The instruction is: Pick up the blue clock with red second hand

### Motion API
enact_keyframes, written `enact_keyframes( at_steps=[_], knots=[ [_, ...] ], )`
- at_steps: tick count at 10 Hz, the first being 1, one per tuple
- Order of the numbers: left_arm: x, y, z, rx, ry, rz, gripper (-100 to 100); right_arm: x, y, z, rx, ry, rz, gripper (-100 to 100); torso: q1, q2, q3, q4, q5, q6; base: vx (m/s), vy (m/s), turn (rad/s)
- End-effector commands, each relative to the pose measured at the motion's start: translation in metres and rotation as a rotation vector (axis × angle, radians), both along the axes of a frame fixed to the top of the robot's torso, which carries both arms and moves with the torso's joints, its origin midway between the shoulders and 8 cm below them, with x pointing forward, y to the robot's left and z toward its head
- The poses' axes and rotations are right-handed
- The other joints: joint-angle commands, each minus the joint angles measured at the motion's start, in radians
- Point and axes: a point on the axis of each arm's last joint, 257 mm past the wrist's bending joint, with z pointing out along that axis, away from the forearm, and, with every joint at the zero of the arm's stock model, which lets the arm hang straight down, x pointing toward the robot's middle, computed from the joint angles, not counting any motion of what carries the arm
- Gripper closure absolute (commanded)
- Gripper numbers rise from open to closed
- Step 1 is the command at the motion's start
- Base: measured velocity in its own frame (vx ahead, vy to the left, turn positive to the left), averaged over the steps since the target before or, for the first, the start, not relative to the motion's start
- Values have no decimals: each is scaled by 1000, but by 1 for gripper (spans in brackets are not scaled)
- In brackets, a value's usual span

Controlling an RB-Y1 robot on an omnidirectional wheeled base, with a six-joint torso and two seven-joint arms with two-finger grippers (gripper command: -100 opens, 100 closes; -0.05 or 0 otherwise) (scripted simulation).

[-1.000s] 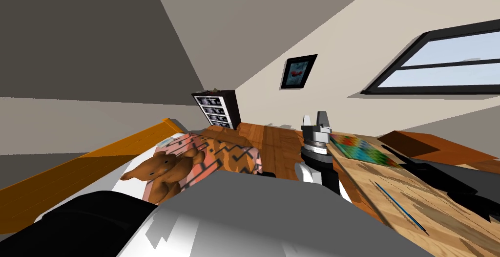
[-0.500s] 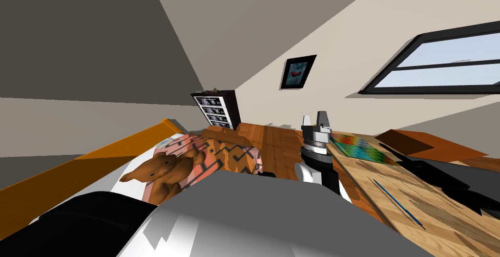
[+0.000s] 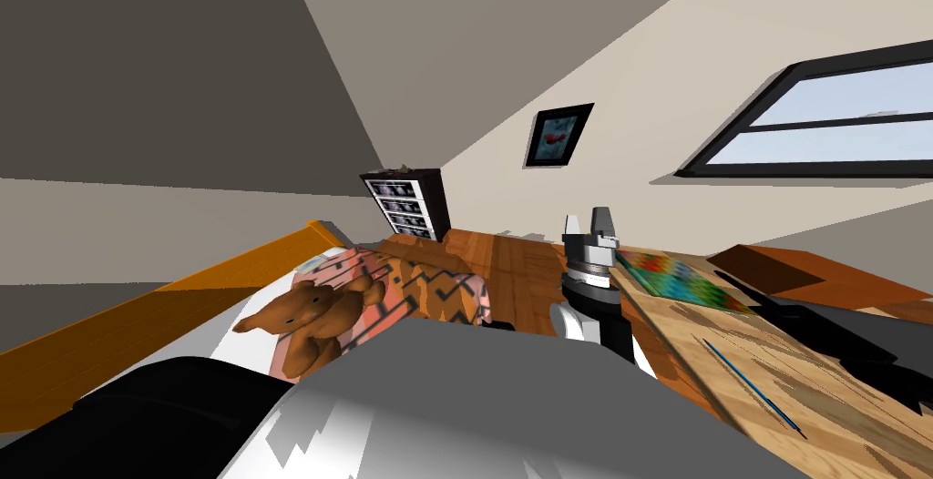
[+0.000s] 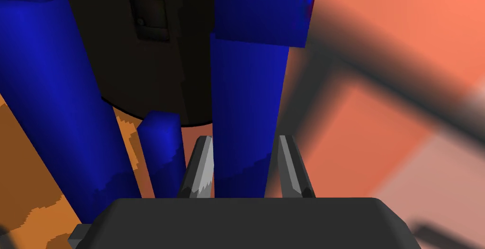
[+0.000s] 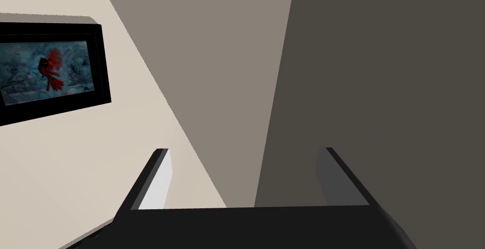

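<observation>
Bed: a brown teddy bear [image 3: 305,319] is lying on the patterned blanket [image 3: 428,287].
Left arm: the left gripper [image 4: 245,138] is gripping one blue post of the blue clock [image 4: 248,94], with one finger pressing on each side.
Clock: it is hanging in that grip above the orange and pink blanket, its dark round back facing the wrist camera.
Right arm: the right gripper [image 3: 587,219] is standing raised beside the desk [image 3: 692,364], fingers wide apart and holding nothing.
Desk: a thin blue pencil [image 3: 752,387] is lying on it.
</observation>
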Motion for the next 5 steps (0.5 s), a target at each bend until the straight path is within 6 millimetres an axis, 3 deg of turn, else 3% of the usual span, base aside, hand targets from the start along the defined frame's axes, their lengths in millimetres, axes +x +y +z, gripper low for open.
enact_keyframes(
  at_steps=[1, 2, 5],
  knots=[
    [0, 0, 0, 0, 0, 0, 0, 0, 0, 0, 0, 0, 0, 0, 0, 0, 0, 0, 0, 0, 0, 0, 0],
    [-3, 9, 5, 5, 8, -32, 100, 0, 0, 0, 0, 0, 0, 0, 0, 0, 0, -1, 1, 0, 13, -41, -9],
    [-4, 16, 10, 6, 8, -37, 100, 0, 0, 0, 0, 0, 0, 0, -4, 0, 0, 0, 0, -2, 10, -44, 17]
  ],
)
